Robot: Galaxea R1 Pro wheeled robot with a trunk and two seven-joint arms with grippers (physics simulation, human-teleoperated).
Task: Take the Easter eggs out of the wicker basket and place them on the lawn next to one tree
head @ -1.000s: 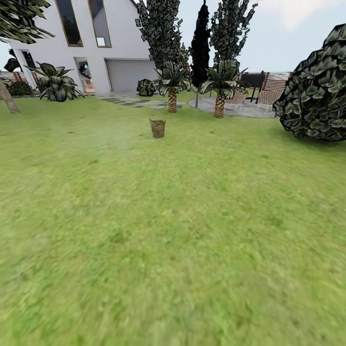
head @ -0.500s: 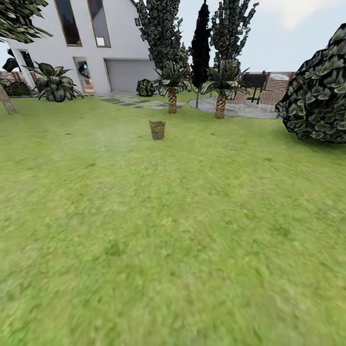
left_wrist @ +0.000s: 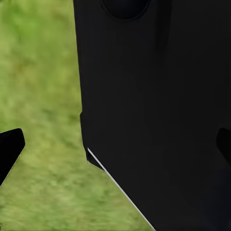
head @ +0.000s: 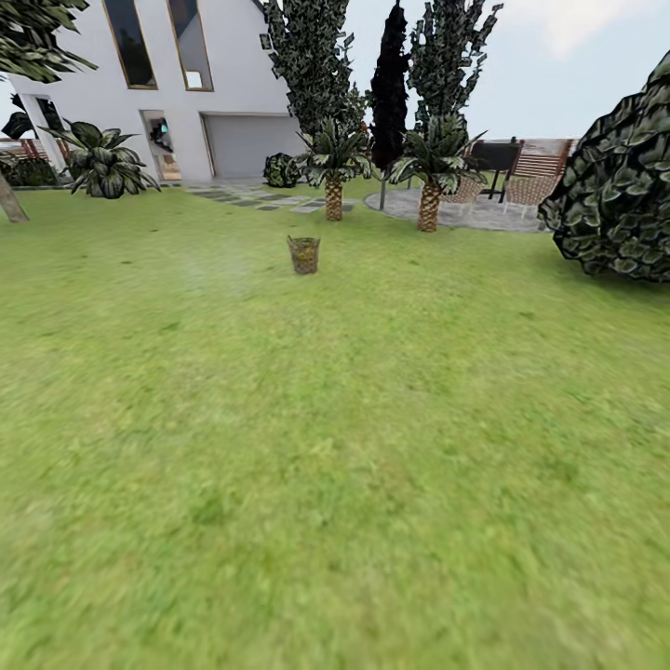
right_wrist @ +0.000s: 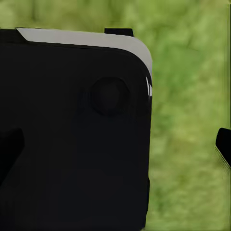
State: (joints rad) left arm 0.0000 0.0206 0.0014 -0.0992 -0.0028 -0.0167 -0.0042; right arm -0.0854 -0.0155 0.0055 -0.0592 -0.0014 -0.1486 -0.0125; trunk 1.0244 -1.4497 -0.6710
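Far out on the lawn (head: 335, 447) from the head view: wicker basket (head: 304, 254) standing upright on the grass, small with distance, a hint of yellow at its rim but contents too small to tell. Beyond it, two palms (head: 334, 172) with scaly trunks at the lawn's far edge beside a paved patch, tall dark trees (head: 307, 56) behind them. White house (head: 158, 88) with a garage door past the far left corner of the lawn. Big dark bush (head: 619, 186) along the right edge. Slanted pale trunk (head: 9, 200) at the left edge under drooping foliage.

From the left wrist view: blurred grass, a broad black robot body (left_wrist: 159, 110) across most of it; left gripper's state impossible to tell.

From the right wrist view: same black body (right_wrist: 72, 139) with a pale top edge, grass beside it; right gripper's state likewise impossible to tell.
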